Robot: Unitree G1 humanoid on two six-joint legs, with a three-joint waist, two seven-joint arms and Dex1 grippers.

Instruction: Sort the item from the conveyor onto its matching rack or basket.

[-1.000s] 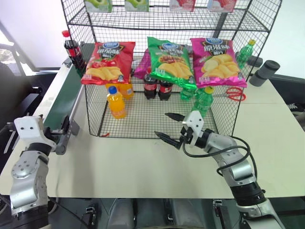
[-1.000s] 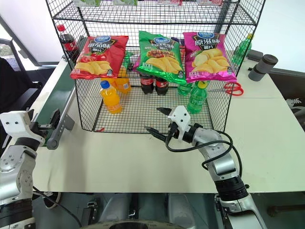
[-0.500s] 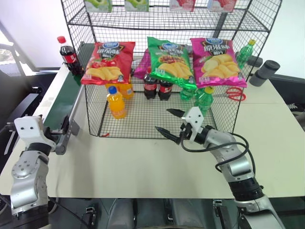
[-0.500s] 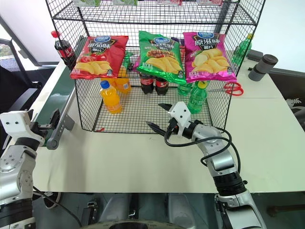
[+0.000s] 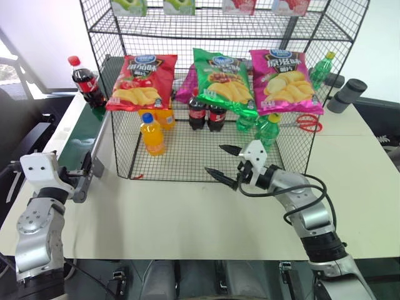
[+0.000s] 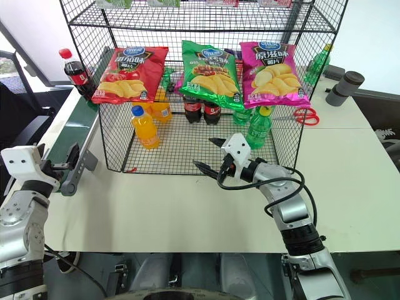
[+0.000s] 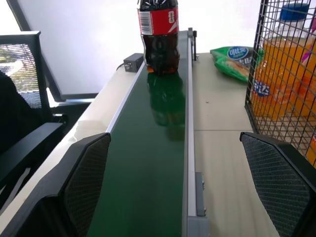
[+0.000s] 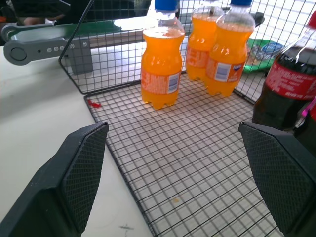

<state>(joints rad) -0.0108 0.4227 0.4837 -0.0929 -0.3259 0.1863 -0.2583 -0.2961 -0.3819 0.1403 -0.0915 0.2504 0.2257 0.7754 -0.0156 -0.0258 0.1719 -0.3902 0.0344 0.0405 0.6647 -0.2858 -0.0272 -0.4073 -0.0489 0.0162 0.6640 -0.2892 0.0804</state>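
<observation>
The item, a cola bottle (image 5: 83,81) with a red cap and red label, stands upright on the conveyor (image 5: 76,142), a dark green belt along the table's left side. In the left wrist view the bottle (image 7: 158,34) is far up the belt (image 7: 148,158). My left gripper (image 5: 78,177) hovers open at the belt's near end, pointing along it, with nothing between its fingers. The black wire rack (image 5: 122,145) stands mid-table. My right gripper (image 5: 215,159) is open and empty just above the front edge of the rack's grid floor (image 8: 197,163).
Inside the rack stand orange-drink bottles (image 5: 152,134), two colas (image 5: 197,111) and green bottles (image 5: 269,131). Chip bags (image 5: 142,81) hang across its front. Red scissors (image 5: 303,123) and grey cylinders (image 5: 347,94) lie at the back right. Bare tabletop (image 5: 175,212) lies before the rack.
The cola bottle has travelled along the belt toward my left gripper. Both arms have stayed where they were, grippers still open.
</observation>
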